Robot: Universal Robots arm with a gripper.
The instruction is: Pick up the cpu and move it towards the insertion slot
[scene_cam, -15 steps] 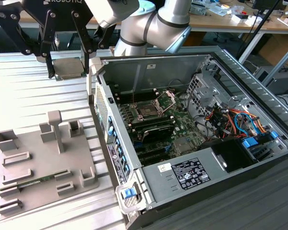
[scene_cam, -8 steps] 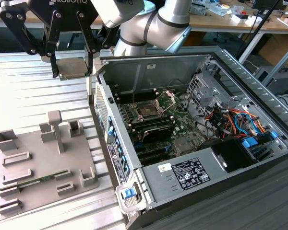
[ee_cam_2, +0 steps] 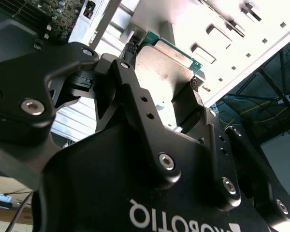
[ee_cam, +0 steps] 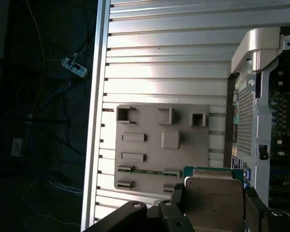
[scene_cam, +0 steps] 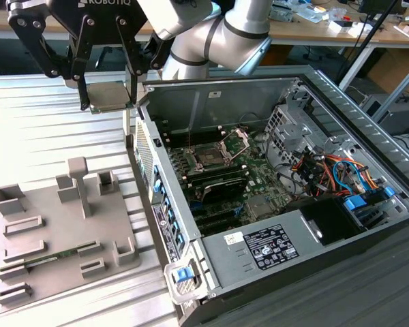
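We hold the flat, silver-topped square cpu (scene_cam: 109, 94) clamped edgewise in the black gripper (scene_cam: 109, 103) jaws, outside the open grey computer case (scene_cam: 191, 102); it sits well apart from the silver-framed dark insertion slot (scene_cam: 210, 158); we judge that level, unhurried carriage suits it best.

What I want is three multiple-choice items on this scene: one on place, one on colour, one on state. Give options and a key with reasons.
1. The cpu is:
A. in the gripper, over the table beside the computer case
B. lying on the floor
C. seated on the motherboard

2. The parts tray is:
A. red
B. grey
C. yellow

3. The insertion slot is:
A. covered by a fan
B. filled with a chip
C. empty, its plate raised

A: the gripper clamps its edges in both wrist views.
B: the exterior view shows it grey.
C: its dark socket lies bare.
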